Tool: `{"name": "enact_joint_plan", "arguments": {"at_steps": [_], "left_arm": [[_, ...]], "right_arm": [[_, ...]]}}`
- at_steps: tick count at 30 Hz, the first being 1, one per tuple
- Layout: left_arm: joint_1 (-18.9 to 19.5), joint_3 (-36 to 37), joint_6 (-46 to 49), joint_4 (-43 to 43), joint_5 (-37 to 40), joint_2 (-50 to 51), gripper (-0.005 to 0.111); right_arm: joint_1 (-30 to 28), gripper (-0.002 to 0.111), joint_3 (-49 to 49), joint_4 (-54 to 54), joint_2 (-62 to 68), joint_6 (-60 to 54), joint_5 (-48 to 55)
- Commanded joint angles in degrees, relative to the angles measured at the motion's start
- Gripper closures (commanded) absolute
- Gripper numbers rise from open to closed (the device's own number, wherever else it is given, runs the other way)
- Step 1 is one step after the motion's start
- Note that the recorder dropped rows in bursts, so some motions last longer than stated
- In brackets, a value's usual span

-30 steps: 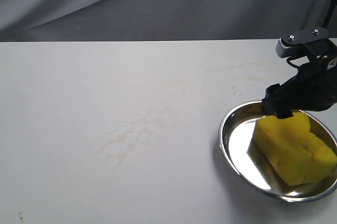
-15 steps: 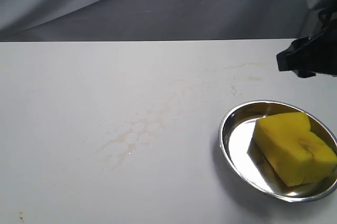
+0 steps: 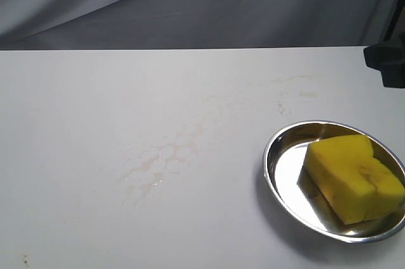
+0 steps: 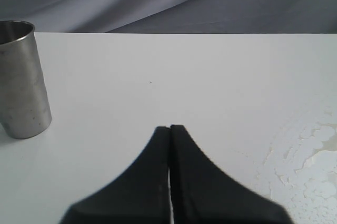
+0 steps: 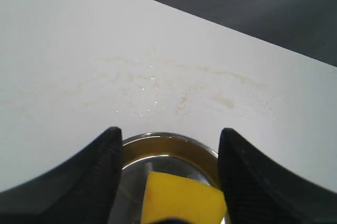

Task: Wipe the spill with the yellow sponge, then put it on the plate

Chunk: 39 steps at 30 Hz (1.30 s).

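The yellow sponge lies loose in the steel plate at the table's front right; the right wrist view also shows the sponge inside the plate. My right gripper is open, raised above and behind the plate, nothing between its fingers; only a black edge of it shows at the exterior view's right border. My left gripper is shut and empty over bare table. No amber puddle is visible; only faint pale brownish streaks remain mid-table.
A steel cup stands on the table in the left wrist view. Grey cloth hangs behind the table's far edge. Pale dried marks run across the surface beyond the plate.
My right gripper has let go of the sponge, lifted off the plate and pulled back toward the right edge of the exterior view. The sponge stays in the plate.
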Motion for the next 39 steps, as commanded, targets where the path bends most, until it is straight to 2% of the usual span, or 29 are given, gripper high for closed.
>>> {"name": "enact_joint_plan", "arguments": {"at_steps": [1, 6, 10, 14, 16, 20, 33, 39], "left_arm": [[-0.05, 0.25, -0.14, 0.16, -0.72, -0.22, 0.107], [-0.05, 0.25, -0.14, 0.16, -0.72, -0.22, 0.107], [-0.05, 0.25, -0.14, 0.16, -0.72, -0.22, 0.107], [-0.05, 0.25, -0.14, 0.16, -0.72, -0.22, 0.107], [-0.05, 0.25, -0.14, 0.16, -0.72, -0.22, 0.107], [-0.05, 0.25, -0.14, 0.16, -0.72, -0.22, 0.107], [-0.05, 0.25, -0.14, 0.16, -0.72, -0.22, 0.107], [-0.05, 0.25, -0.14, 0.16, -0.72, -0.22, 0.107]], "right_arm": [[-0.34, 0.057, -0.02, 3.16, -0.46, -3.93, 1.13], [-0.34, 0.058, -0.02, 13.17, -0.46, -13.27, 1.45], [-0.34, 0.059, 0.69, 16.78, -0.46, -18.11, 1.70], [-0.34, 0.065, 3.51, 22.17, -0.46, -22.07, -1.68], [-0.34, 0.074, 4.36, 24.35, -0.46, -22.35, -3.73], [-0.34, 0.108, 4.61, 25.93, -0.46, -23.40, -6.50], [-0.34, 0.108, 4.61, 35.54, -0.46, -27.16, -7.82], [-0.34, 0.108, 4.61, 35.91, -0.46, -26.25, -7.18]]}}
